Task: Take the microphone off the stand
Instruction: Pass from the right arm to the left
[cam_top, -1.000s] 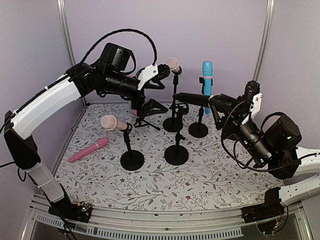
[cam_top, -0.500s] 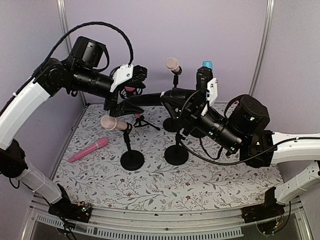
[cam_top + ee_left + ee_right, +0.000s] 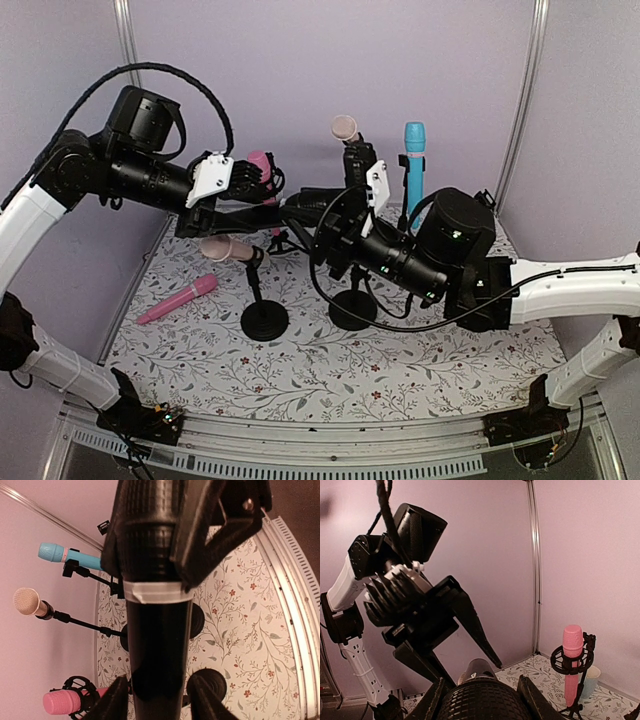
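Floral mat (image 3: 400, 370) under black stands (image 3: 264, 321); lilac walls (image 3: 440, 60); corner posts (image 3: 526, 90) seemingly metal.

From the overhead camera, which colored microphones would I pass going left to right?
Pink microphone lying flat → tan microphone on the near stand → upright pink microphone → tan microphone at the back → blue microphone.

The light is soft and even from overhead, and the floral surface (image 3: 400, 370) shows only faint shadows around the stand bases (image 3: 264, 322). From above, everything reads sharp. Both wrist cameras carry a pink cast. The black microphone (image 3: 157, 645), right against each lens, looms as a dark, underlit mass. A cable (image 3: 382, 500) near the right wrist lens blurs. The rail (image 3: 295, 580) at the surface's edge bows with wide-angle distortion.
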You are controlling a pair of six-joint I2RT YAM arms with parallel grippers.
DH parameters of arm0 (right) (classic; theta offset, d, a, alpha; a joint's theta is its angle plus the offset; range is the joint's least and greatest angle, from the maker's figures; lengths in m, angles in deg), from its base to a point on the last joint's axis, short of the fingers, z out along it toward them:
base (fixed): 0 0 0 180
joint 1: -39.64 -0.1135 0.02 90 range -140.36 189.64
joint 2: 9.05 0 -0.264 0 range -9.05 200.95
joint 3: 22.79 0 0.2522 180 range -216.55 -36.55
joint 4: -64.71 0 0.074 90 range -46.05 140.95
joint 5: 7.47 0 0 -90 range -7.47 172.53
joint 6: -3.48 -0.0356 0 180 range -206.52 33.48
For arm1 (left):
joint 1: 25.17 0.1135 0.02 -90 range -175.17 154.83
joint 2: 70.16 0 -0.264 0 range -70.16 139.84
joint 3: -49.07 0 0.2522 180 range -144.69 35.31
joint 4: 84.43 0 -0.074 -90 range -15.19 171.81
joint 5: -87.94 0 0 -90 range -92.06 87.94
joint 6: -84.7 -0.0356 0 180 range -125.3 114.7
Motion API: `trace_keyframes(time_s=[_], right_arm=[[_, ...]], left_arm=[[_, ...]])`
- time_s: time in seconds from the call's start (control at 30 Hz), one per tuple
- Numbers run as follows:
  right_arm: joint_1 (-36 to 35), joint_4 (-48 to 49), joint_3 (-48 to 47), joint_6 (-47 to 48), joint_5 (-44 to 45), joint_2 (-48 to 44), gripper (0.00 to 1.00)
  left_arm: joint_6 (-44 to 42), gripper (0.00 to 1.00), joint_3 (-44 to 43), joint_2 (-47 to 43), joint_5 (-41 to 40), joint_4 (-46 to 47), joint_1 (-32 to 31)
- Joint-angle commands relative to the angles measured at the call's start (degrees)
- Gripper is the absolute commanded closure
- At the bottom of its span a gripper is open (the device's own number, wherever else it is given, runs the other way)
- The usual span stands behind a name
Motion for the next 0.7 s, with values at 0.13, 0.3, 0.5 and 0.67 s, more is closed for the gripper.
trace_keyframes(time_s=[0.13,0.3,0.5,0.67], right_arm=[[-0.5,4.5,-5.9,-1.0,-5.4,0.2,0.96],[-0.4,4.4,-6.5,-1.0,-5.7,0.4,0.96],[-0.4,3.6,-6.6,1.4,-5.5,0.8,0.94],[-0.4,3.0,-7.8,1.5,-5.5,2.4,0.93]], left_arm=[[2.6,0.25,0.3,1.7,-2.9,1.4,-0.1],[2.2,0.43,-1.7,2.2,-4.1,2.7,0.0],[2.7,0.64,-2.1,0.8,-6.0,6.1,0.0],[1.9,0.46,-2.7,0.8,-5.6,5.6,0.0]])
